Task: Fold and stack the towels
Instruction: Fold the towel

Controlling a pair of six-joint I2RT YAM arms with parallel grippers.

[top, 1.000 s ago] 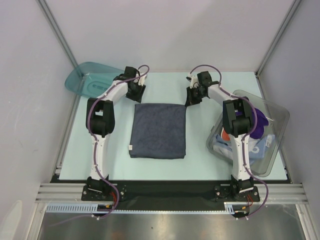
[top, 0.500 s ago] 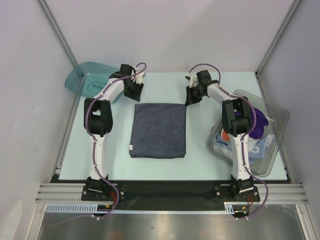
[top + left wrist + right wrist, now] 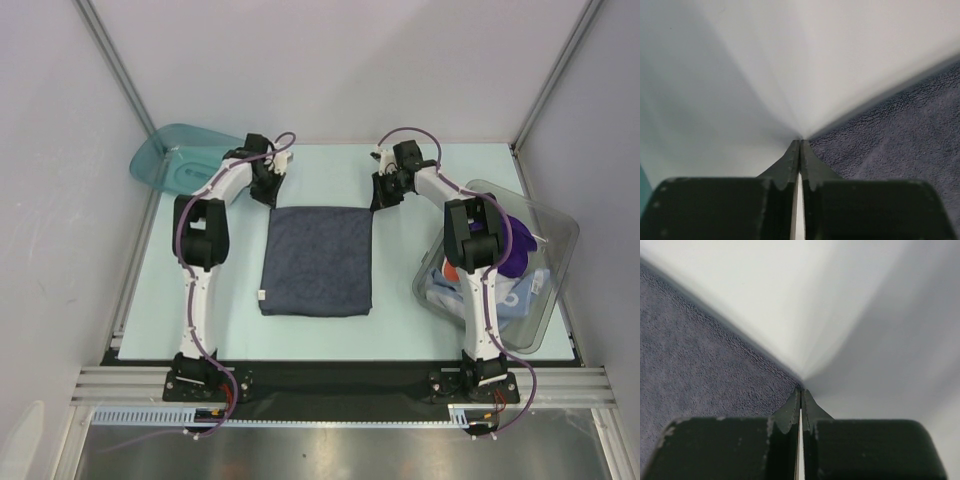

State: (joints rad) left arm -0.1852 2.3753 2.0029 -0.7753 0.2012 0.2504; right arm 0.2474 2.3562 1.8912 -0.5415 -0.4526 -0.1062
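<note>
Top external view is showing a pale green table (image 3: 230,330) walled by grey panels, with a dark grey-blue towel (image 3: 318,260) lying flat, its long axis running from the arms' bases toward the far wall. Left gripper (image 3: 266,192) and right gripper (image 3: 380,200) are sitting at its two far corners. Wrist views alone are revealing both jaws pressed together on the towel's corners, seemingly pinching them. A teal tray (image 3: 165,160) is lying left of the left gripper; a clear bin (image 3: 555,235), right of the right gripper, is holding more towels (image 3: 520,250).
</note>
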